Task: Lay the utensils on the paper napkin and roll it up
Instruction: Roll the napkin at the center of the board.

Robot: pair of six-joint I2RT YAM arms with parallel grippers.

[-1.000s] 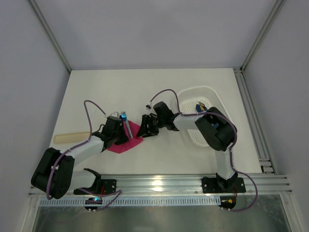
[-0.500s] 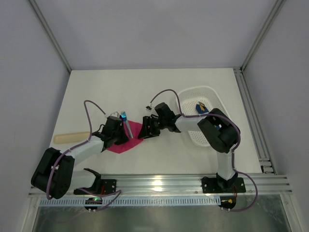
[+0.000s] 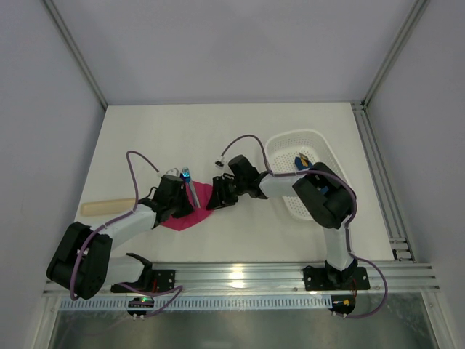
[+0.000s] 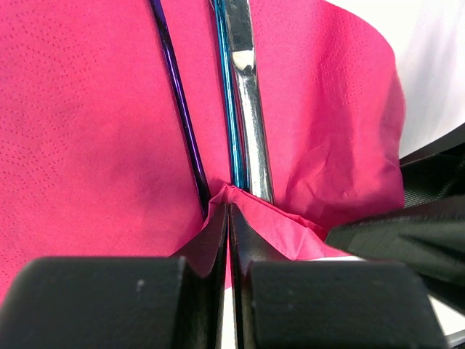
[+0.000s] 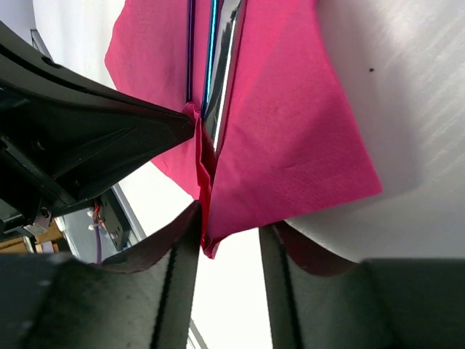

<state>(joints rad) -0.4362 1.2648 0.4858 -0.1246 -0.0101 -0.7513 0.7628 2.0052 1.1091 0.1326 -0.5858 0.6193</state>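
My left hand (image 4: pixel 229 214) pinches a fold of the pink napkin (image 4: pixel 87 145). The shiny utensils (image 4: pixel 240 109) lie on it. My right hand (image 5: pixel 229 229) is spread around the napkin's near corner.

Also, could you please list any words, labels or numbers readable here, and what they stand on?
None can be read. The magenta-pink paper napkin, the slim glossy utensils and the white perforated plastic basket show no print; the small blue and yellow item in that basket is too small to tell.
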